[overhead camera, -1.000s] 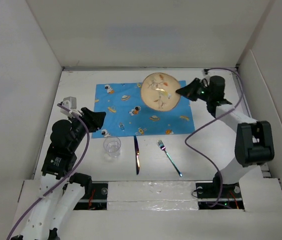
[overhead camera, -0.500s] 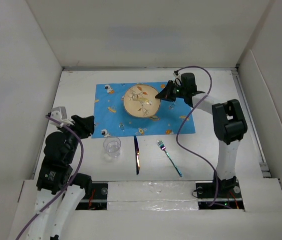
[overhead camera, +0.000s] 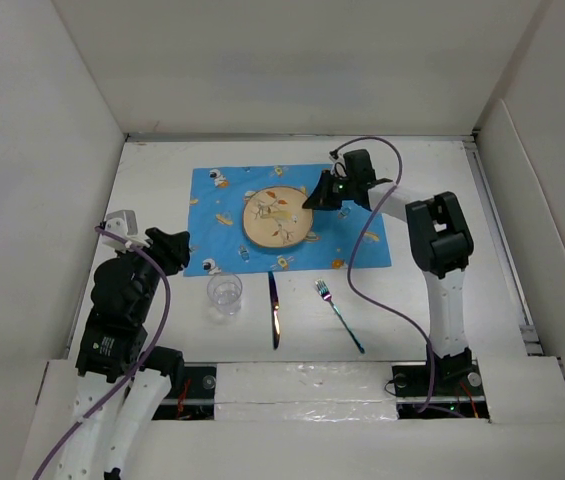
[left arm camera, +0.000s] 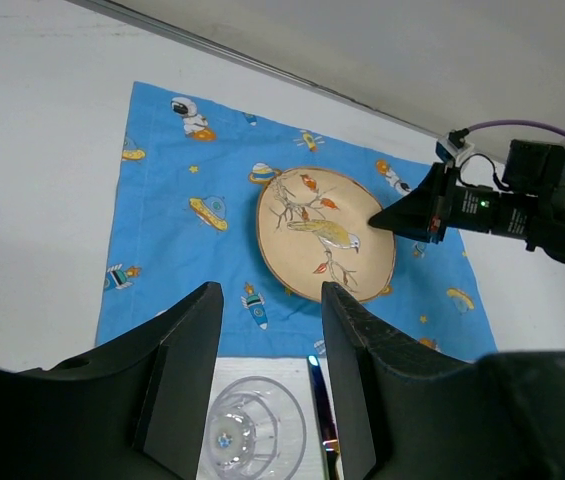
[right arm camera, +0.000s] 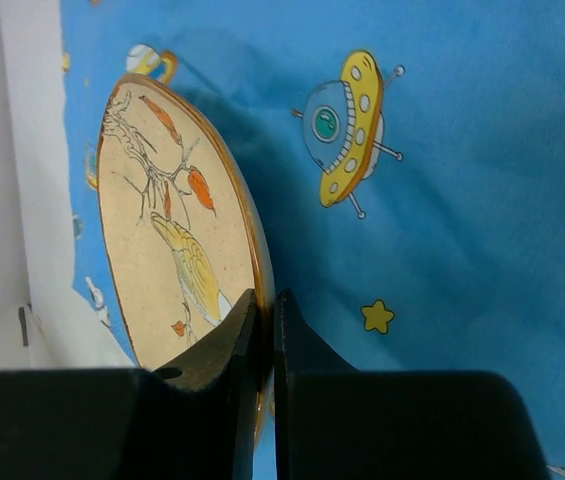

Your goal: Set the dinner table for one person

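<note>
R end effector (overhead camera: 310, 199) pinches plate (overhead camera: 274, 219) rim over placemat (overhead camera: 222, 214).

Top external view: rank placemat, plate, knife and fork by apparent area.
1. placemat, by far the largest.
2. plate, a fraction of the placemat.
3. knife and fork, both slim and about the same length. They are too close to rank, and both are clearly smaller than the plate.

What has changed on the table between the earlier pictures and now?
The right gripper, shut on the plate at its rim, carried it left and nearer, from the far right corner of the placemat to its middle. The left gripper drew back a little. Glass, knife and fork stayed in place.
</note>
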You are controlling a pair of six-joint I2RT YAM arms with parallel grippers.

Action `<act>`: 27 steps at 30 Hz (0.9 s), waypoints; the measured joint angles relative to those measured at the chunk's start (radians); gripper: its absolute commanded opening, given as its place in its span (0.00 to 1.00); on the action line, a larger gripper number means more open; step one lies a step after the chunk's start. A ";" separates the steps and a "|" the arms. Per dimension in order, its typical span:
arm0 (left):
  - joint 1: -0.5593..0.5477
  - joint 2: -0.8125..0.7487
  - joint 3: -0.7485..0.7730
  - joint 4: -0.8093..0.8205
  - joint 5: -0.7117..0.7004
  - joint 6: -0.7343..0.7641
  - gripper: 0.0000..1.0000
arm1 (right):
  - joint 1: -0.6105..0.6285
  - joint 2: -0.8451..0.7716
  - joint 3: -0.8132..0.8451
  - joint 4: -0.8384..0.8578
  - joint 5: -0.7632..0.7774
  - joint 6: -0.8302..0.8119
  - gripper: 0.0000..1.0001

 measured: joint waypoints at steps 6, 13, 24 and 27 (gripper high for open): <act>0.000 0.001 0.000 0.000 0.009 0.001 0.42 | 0.004 0.056 0.062 -0.052 -0.016 -0.012 0.29; 0.000 0.001 0.000 0.000 0.010 0.002 0.42 | 0.005 0.056 0.108 -0.105 -0.010 -0.044 0.57; 0.000 -0.009 0.000 -0.001 0.000 0.009 0.00 | 0.006 -0.326 -0.135 -0.116 0.226 -0.155 0.00; 0.000 -0.010 0.000 -0.001 -0.003 0.012 0.00 | 0.092 -0.542 -0.267 -0.079 0.308 -0.190 0.12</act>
